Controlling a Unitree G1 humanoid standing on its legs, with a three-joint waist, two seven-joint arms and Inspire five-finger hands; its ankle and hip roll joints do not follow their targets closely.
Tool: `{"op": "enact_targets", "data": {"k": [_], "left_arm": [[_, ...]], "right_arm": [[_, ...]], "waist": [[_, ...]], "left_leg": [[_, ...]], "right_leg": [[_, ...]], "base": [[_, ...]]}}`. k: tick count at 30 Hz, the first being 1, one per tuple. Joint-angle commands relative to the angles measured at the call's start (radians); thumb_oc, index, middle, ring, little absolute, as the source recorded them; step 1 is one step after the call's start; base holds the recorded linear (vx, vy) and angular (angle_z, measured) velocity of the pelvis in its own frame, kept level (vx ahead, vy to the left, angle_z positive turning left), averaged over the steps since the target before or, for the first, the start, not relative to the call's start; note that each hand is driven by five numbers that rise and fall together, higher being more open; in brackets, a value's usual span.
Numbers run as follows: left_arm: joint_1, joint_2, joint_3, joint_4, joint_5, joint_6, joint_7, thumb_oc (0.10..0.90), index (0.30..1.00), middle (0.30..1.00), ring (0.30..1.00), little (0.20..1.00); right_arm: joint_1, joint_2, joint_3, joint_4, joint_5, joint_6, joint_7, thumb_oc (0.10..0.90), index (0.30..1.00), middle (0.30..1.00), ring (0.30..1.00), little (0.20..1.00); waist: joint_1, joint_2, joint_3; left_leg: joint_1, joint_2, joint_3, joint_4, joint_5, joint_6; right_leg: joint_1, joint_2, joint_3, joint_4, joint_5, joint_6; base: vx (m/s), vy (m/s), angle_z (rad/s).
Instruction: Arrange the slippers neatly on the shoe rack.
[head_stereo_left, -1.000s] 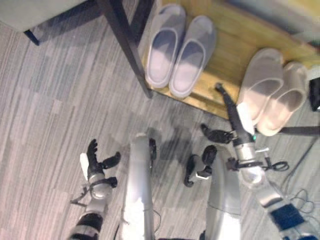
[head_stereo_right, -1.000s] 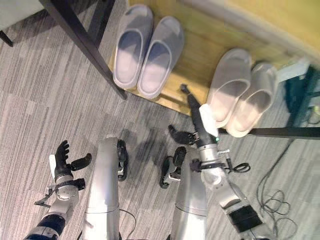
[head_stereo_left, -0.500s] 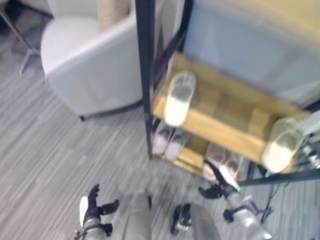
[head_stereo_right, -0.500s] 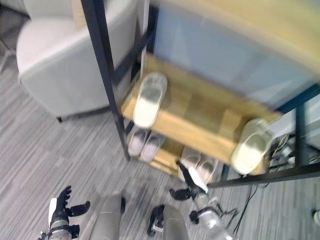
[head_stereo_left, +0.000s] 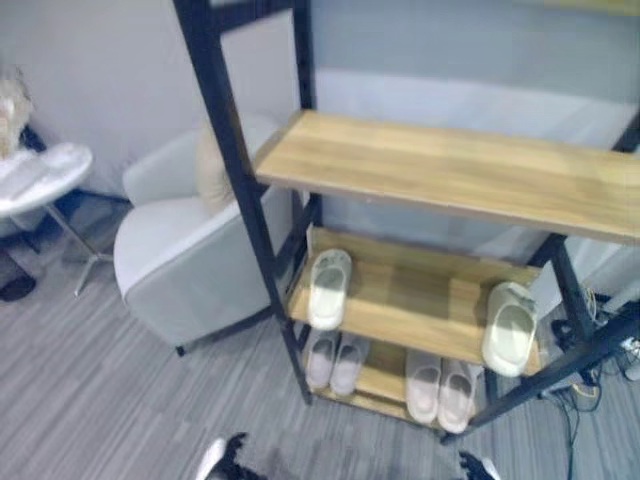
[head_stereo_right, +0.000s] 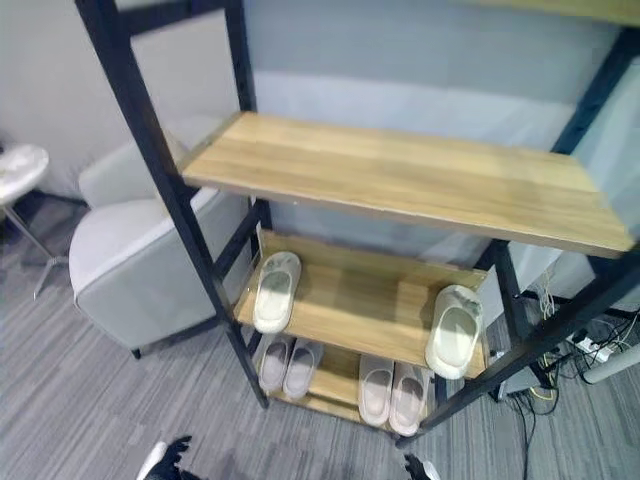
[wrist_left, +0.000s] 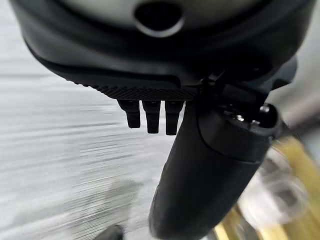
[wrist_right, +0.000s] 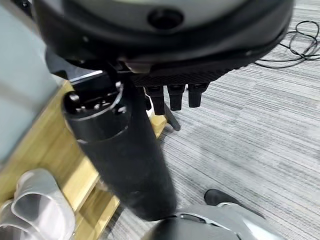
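Note:
The shoe rack (head_stereo_left: 440, 300) stands before me with wooden shelves in a black frame. On its middle shelf one pale slipper (head_stereo_left: 328, 288) lies at the left end and another pale slipper (head_stereo_left: 508, 328) at the right end, far apart. The bottom shelf holds a grey pair (head_stereo_left: 335, 362) and a beige pair (head_stereo_left: 440, 388), each side by side. My left hand (head_stereo_left: 236, 447) and right hand (head_stereo_left: 468, 461) hang over the carpet in front of the rack, both open and empty. In the right wrist view the beige pair (wrist_right: 35, 205) lies past my right hand (wrist_right: 125, 155).
A grey armchair (head_stereo_left: 190, 270) stands left of the rack, close to its black post. A round white side table (head_stereo_left: 40, 175) is further left. The rack's wide top shelf (head_stereo_left: 450, 170) is bare. Cables (head_stereo_left: 580, 400) lie on the floor at the rack's right end.
The camera has tilted up from the floor to the whole rack, so the picture has shifted. Both hands have risen and stay open.

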Motion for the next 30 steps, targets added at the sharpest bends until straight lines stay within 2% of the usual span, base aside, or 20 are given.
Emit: {"op": "enact_targets", "data": {"k": [1, 5, 6, 7, 9, 11, 13, 15, 16, 17, 20, 22, 27, 30], "left_arm": [[-0.073, 0.013, 0.026, -0.043, 0.061, -0.053, 0.03, 0.8, 0.9, 0.9, 0.9, 0.9], [-0.123, 0.005, 0.008, -0.082, 0.004, -0.069, -0.006, 0.8, 0.9, 0.9, 0.9, 0.9], [-0.052, 0.069, 0.003, -0.336, -0.046, -0.076, -0.079, 0.8, 0.9, 0.9, 0.9, 0.9], [-0.003, 0.037, -0.036, -0.274, -0.008, -0.115, -0.07, 0.8, 0.9, 0.9, 0.9, 0.9], [0.0, -0.002, -0.035, -0.14, -0.012, -0.123, -0.106, 0.8, 0.9, 0.9, 0.9, 0.9], [-0.004, 0.001, -0.018, -0.148, -0.062, -0.135, -0.109, 0.8, 0.9, 0.9, 0.9, 0.9], [0.047, 0.095, -0.028, -0.403, -0.058, -0.194, -0.089, 0.8, 0.9, 0.9, 0.9, 0.9], [0.121, 0.235, -0.002, -0.701, -0.099, -0.224, -0.117, 0.8, 0.9, 0.9, 0.9, 0.9], [0.169, 0.329, 0.027, -0.927, -0.15, -0.248, -0.165, 0.8, 0.9, 0.9, 0.9, 0.9], [0.177, 0.335, 0.033, -0.939, -0.156, -0.242, -0.172, 0.8, 0.9, 0.9, 0.9, 0.9], [0.223, 0.394, 0.055, -1.168, -0.33, -0.256, -0.309, 0.8, 0.9, 0.9, 0.9, 0.9], [0.202, 0.422, 0.031, -1.23, -0.321, -0.255, -0.336, 0.8, 0.9, 0.9, 0.9, 0.9], [0.165, 0.39, 0.01, -1.316, -0.421, -0.232, -0.387, 0.8, 0.9, 0.9, 0.9, 0.9], [0.094, 0.362, -0.032, -1.362, -0.456, -0.222, -0.413, 0.8, 0.9, 0.9, 0.9, 0.9]], "right_arm": [[-0.034, -0.044, 0.022, -0.011, -0.048, -0.02, -0.018, 0.8, 0.9, 0.9, 0.9, 0.9], [-0.045, -0.054, 0.012, 0.023, -0.031, -0.008, -0.029, 0.8, 0.9, 0.9, 0.9, 0.9], [-0.041, -0.066, -0.008, 0.015, -0.022, -0.01, -0.023, 0.8, 0.9, 0.9, 0.9, 0.9], [-0.063, -0.068, 0.001, 0.034, -0.015, -0.008, -0.023, 0.8, 0.9, 0.9, 0.9, 0.9], [-0.049, -0.05, 0.019, 0.014, -0.031, -0.019, -0.025, 0.8, 0.9, 0.9, 0.9, 0.9], [-0.032, -0.042, 0.03, 0.022, -0.041, -0.02, -0.027, 0.8, 0.9, 0.9, 0.9, 0.9], [-0.018, -0.043, 0.034, 0.013, -0.054, -0.026, -0.033, 0.8, 0.9, 0.9, 0.9, 0.9], [-0.007, -0.051, 0.025, -0.007, -0.064, -0.034, -0.04, 0.8, 0.9, 0.9, 0.9, 0.9], [-0.001, -0.055, 0.014, -0.012, -0.072, -0.029, -0.045, 0.8, 0.9, 0.9, 0.9, 0.9], [0.001, -0.053, 0.015, -0.012, -0.073, -0.029, -0.045, 0.8, 0.9, 0.9, 0.9, 0.9], [0.005, -0.055, 0.007, -0.007, -0.077, -0.011, -0.039, 0.8, 0.9, 0.9, 0.9, 0.9], [0.005, -0.056, 0.012, -0.008, -0.077, -0.008, -0.031, 0.8, 0.9, 0.9, 0.9, 0.9], [0.002, -0.051, 0.019, -0.011, -0.079, 0.005, -0.028, 0.8, 0.9, 0.9, 0.9, 0.9], [0.004, -0.046, 0.028, -0.013, -0.081, 0.011, -0.021, 0.8, 0.9, 0.9, 0.9, 0.9]], "waist": [[0.005, 0.006, -0.001], [-0.009, 0.015, -0.011], [0.003, 0.022, -0.004], [0.006, 0.024, 0.007], [0.011, 0.017, 0.003], [0.016, 0.013, 0.003], [0.023, 0.012, 0.011], [0.035, 0.017, 0.022], [0.043, 0.024, 0.027], [0.043, 0.022, 0.025], [0.043, 0.029, 0.02], [0.039, 0.029, 0.018], [0.031, 0.03, 0.017], [0.02, 0.03, 0.015]], "left_leg": [[0.036, 0.006, -0.037, -0.068, -0.024, -0.028], [0.019, -0.001, -0.039, -0.068, -0.027, -0.04], [0.011, -0.006, -0.043, -0.068, -0.022, -0.04], [-0.001, -0.006, -0.043, -0.068, -0.02, -0.041], [-0.007, -0.008, -0.039, -0.068, -0.029, -0.047], [0.004, -0.003, -0.036, -0.068, -0.03, -0.05], [0.01, -0.003, -0.041, -0.068, -0.03, -0.05], [0.007, -0.001, -0.044, -0.068, -0.026, -0.05], [0.001, -0.001, -0.042, -0.068, -0.024, -0.052], [0.001, 0.0, -0.042, -0.068, -0.025, -0.053], [-0.001, 0.006, -0.04, -0.068, -0.028, -0.054], [0.003, 0.007, -0.038, -0.068, -0.031, -0.055], [0.005, 0.009, -0.037, -0.068, -0.032, -0.056], [0.01, 0.012, -0.035, -0.068, -0.034, -0.056]], "right_leg": [[0.008, -0.051, -0.014, -0.076, 0.065, 0.079], [0.046, -0.046, -0.033, -0.158, 0.087, 0.083], [0.051, -0.047, -0.039, -0.172, 0.094, 0.085], [0.043, -0.047, -0.038, -0.18, 0.097, 0.084], [0.039, -0.045, -0.038, -0.181, 0.083, 0.09], [0.053, -0.043, -0.039, -0.181, 0.081, 0.09], [0.064, -0.043, -0.043, -0.181, 0.083, 0.09], [0.063, -0.042, -0.045, -0.181, 0.087, 0.09], [0.057, -0.042, -0.048, -0.181, 0.086, 0.093], [0.057, -0.042, -0.047, -0.181, 0.086, 0.093], [0.057, -0.039, -0.047, -0.181, 0.078, 0.093], [0.06, -0.037, -0.043, -0.181, 0.077, 0.092], [0.06, -0.032, -0.043, -0.181, 0.071, 0.092], [0.063, -0.031, -0.041, -0.181, 0.068, 0.092]], "base": [[0.0, -0.056, -0.01], [-0.01, -0.057, 0.02], [-0.07, -0.016, 0.07], [-0.08, -0.015, -0.04], [-0.02, -0.04, 0.05], [0.05, -0.055, 0.3], [0.04, -0.039, -0.03], [0.0, -0.015, -0.06], [-0.03, -0.023, 0.05], [0.0, 0.0, 0.0], [0.0, -0.028, 0.05], [0.02, -0.045, 0.02], [0.0, -0.026, -0.03], [0.03, -0.042, 0.01]]}}
